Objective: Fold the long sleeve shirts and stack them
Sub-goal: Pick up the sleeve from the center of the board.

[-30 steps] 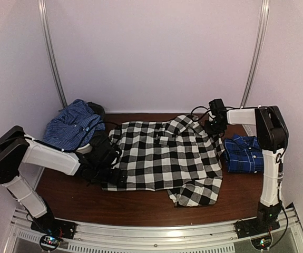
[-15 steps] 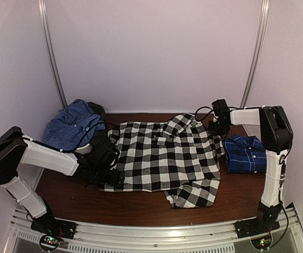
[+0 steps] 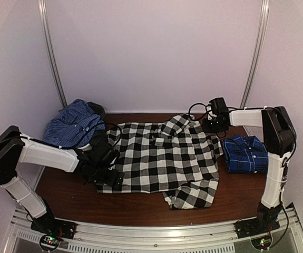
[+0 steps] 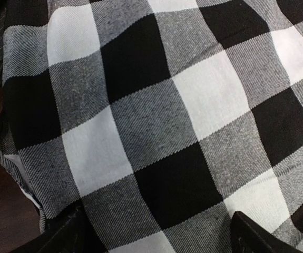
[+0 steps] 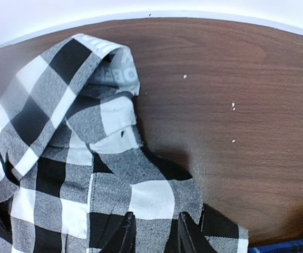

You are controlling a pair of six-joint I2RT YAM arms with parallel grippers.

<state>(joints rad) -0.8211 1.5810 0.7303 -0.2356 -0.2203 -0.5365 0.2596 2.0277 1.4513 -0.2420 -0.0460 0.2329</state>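
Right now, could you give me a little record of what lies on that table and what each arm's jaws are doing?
table: dark wood
middle: black-and-white check shirt, spread mostly flat, not yet folded
right side: folded blue shirt
far left: crumpled blue shirt, in a heap
left jaws: wide open, low over the check shirt's left edge
right jaws: partly open and empty over the check cloth, at the shirt's far right corner

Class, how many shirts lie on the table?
3: a checked shirt spread in the middle, a folded blue shirt at right, a crumpled blue shirt back left; more may hide beneath it.
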